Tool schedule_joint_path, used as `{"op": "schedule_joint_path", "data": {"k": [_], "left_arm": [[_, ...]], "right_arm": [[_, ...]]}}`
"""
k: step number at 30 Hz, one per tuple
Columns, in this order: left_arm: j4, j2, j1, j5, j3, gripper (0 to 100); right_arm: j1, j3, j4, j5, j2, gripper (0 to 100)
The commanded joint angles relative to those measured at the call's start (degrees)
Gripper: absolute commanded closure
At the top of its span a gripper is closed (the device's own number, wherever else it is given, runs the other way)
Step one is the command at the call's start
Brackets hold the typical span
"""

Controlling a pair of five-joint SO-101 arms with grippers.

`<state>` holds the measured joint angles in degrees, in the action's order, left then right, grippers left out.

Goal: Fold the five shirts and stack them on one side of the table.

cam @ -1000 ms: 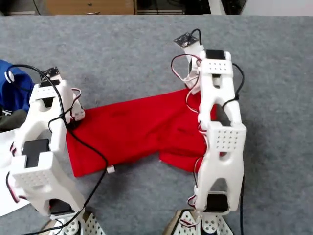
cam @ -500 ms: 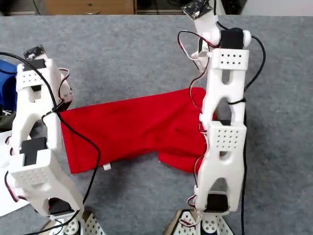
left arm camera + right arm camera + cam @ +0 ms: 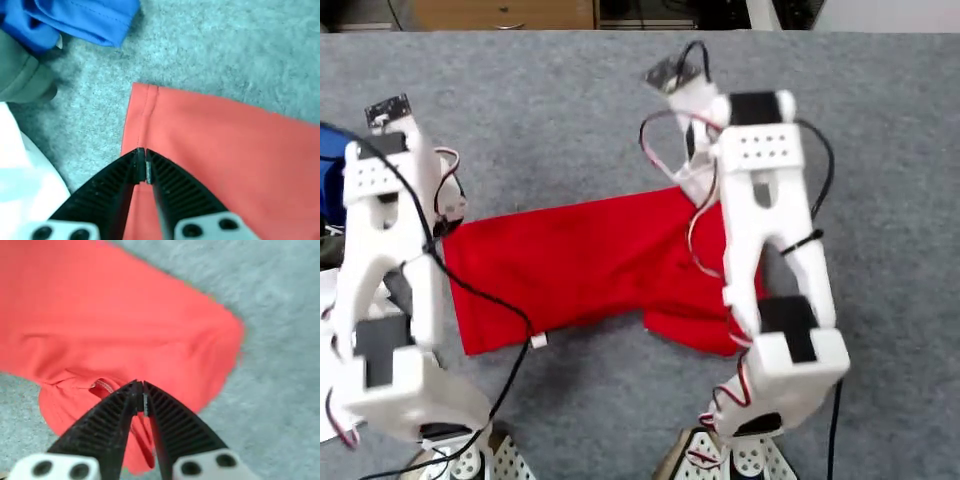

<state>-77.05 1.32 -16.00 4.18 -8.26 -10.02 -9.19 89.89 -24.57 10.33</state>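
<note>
The left gripper (image 3: pixel 145 170) and right gripper (image 3: pixel 142 399) hang closed and empty above the red shirt (image 3: pixel 580 262) — each should open, then pinch the shirt's edge evenly.

Bright, even light, soft faint shadows beneath things

Open bench (image 3: pixel 550 90) runs along the far edge and right side; a blue shirt (image 3: pixel 75 17), grey garment (image 3: pixel 20 75) and white cloth (image 3: pixel 25 185) crowd the left edge.
</note>
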Motion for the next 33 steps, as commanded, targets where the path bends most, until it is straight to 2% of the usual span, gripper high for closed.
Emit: {"op": "schedule_joint_path", "data": {"k": [1,6,12,25,33], "left_arm": [[6.95,-9.80,-0.62,-1.23,-10.99,98],[21.01,-12.62,-0.70,-1.23,-29.98,98],[29.54,-12.97,-0.79,-1.32,-40.79,98],[30.86,-12.97,-0.79,-1.32,-40.79,98],[30.86,-12.88,-0.79,-1.32,-40.79,98]], "right_arm": [[-1.89,12.70,-8.18,0.62,-5.93,99.5],[-1.98,21.93,-18.02,3.78,-6.02,99.5],[-1.89,26.59,-23.38,4.13,-6.02,99.5],[-2.59,34.86,-26.37,3.69,-6.29,99.5],[-2.59,35.47,-20.57,3.34,-6.64,99.6]]}}
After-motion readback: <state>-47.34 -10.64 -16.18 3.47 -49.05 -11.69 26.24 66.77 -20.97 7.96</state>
